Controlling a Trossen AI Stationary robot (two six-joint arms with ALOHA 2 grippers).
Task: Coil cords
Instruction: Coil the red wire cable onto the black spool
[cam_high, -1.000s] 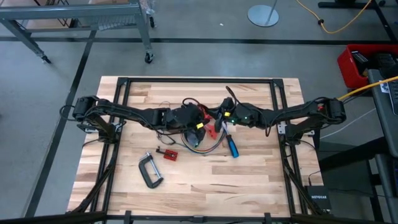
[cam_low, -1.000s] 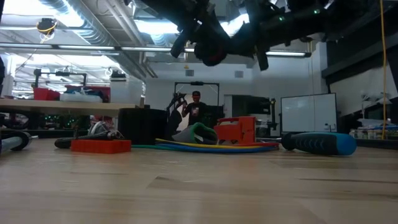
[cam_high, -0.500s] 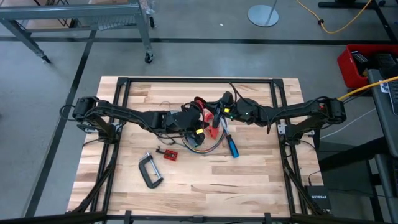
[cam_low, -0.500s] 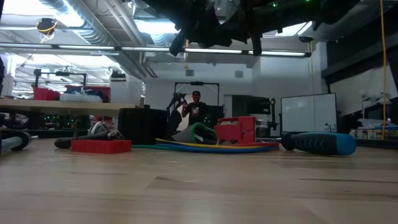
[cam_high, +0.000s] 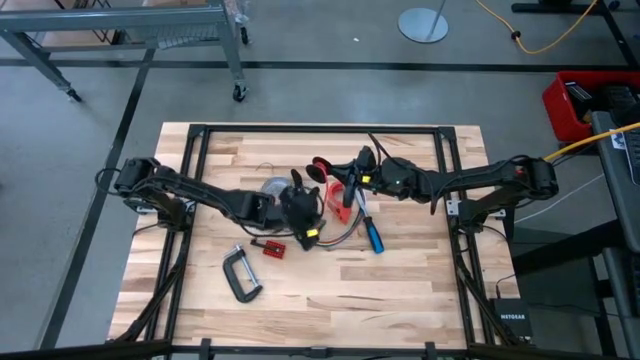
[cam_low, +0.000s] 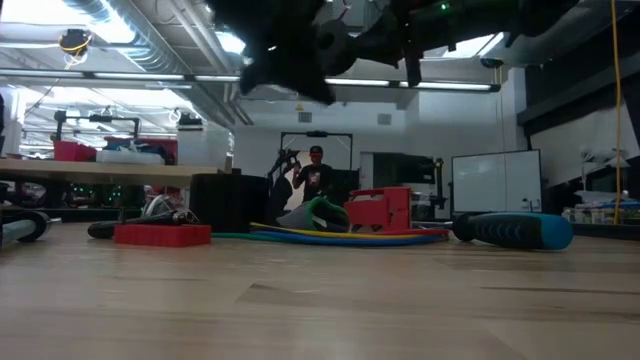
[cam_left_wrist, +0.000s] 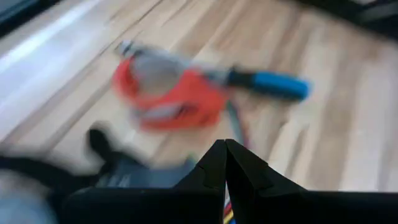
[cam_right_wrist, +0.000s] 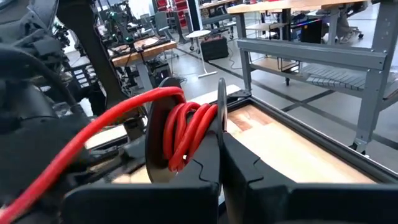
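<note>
Above the worktop's (cam_high: 400, 290) middle, the right tool (cam_right_wrist: 221, 118) is pinched shut on a coil of red cord (cam_right_wrist: 186, 127) — held clear of the wood. The left tool (cam_left_wrist: 224, 149) hangs pressed together nearby, apparently on the red cord's tail, over the multicoloured cord (cam_low: 340, 236) lying beside the blue-handled screwdriver (cam_high: 372, 236).

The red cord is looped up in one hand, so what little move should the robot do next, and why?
Probably finish with the red tail in the left hand and let it go, keeping up the right hand. It is shut on a few red loops held up in the air, and a long red tail still runs off to the left hand. The left hand is shut too, well above the coloured cords.
</note>
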